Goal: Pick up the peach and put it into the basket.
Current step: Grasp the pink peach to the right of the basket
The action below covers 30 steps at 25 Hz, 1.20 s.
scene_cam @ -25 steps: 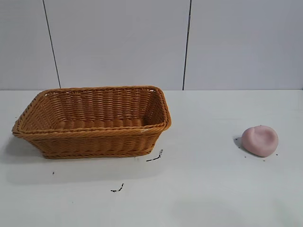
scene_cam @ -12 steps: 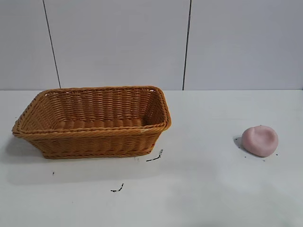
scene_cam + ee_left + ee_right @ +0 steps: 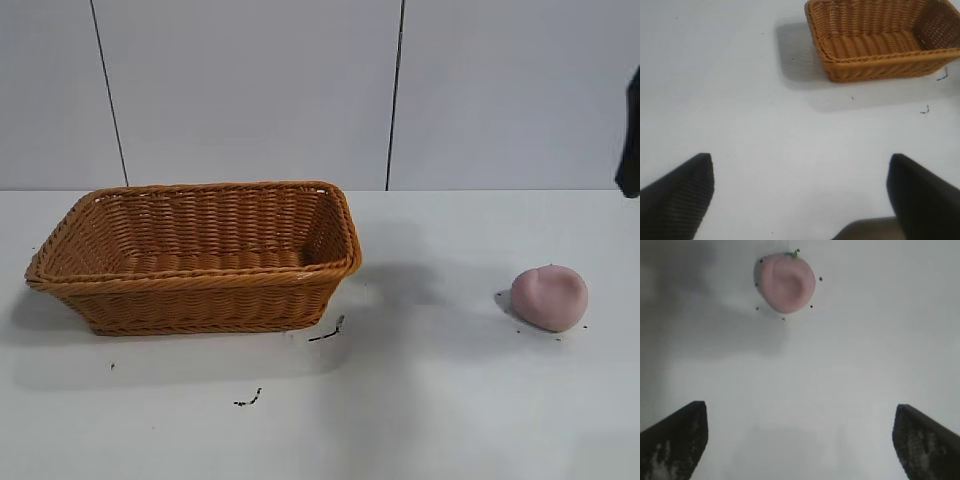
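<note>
The pale-pink peach [image 3: 549, 297] lies on the white table at the right; it also shows in the right wrist view [image 3: 787, 282], ahead of the fingers. The orange-brown wicker basket [image 3: 200, 255] stands at the left and shows in the left wrist view [image 3: 880, 40]. My right gripper [image 3: 800, 440] is open and empty, above the table and short of the peach; a dark part of the right arm [image 3: 630, 130] shows at the exterior view's right edge. My left gripper [image 3: 800, 195] is open and empty over bare table, away from the basket.
Small dark specks and marks [image 3: 327, 332] lie on the table in front of the basket and around the peach. A grey panelled wall [image 3: 300, 90] stands behind the table.
A dark part of the right arm has come into the exterior view at the right edge, and a shadow now falls across the table between basket and peach. The peach and basket have not moved.
</note>
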Tool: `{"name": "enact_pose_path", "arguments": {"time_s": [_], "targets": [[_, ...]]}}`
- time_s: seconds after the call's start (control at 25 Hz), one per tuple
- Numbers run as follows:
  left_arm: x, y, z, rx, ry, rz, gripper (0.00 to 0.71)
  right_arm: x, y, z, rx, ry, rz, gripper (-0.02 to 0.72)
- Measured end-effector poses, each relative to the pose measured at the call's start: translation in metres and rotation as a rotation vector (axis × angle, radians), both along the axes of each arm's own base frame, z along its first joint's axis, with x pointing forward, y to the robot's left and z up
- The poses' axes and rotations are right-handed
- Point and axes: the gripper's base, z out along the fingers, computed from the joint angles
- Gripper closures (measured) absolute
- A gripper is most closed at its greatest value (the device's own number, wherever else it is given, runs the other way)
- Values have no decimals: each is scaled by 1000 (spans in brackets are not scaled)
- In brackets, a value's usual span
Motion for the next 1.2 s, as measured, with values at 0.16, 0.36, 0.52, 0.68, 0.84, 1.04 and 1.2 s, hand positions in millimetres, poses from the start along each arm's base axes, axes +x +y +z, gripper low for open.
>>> {"name": "enact_pose_path", "arguments": {"time_s": [0.16, 0.36, 0.52, 0.68, 0.84, 1.04, 1.2], "targets": [[0, 0, 0, 0, 0, 0, 18, 16, 13, -24, -20, 34, 40, 14], [0, 0, 0, 0, 0, 0, 18, 25, 9, -54, -48, 79, 22, 14], [0, 0, 0, 0, 0, 0, 18, 33, 6, -75, -45, 86, 8, 14], [0, 0, 0, 0, 0, 0, 18, 40, 6, -98, -46, 96, 9, 14], [0, 0, 0, 0, 0, 0, 18, 41, 7, -118, -43, 132, 6, 14], [0, 0, 0, 0, 0, 0, 18, 41, 7, -122, -41, 142, 4, 14], [0, 0, 0, 0, 0, 0, 18, 41, 7, -122, -41, 144, 4, 132]]}}
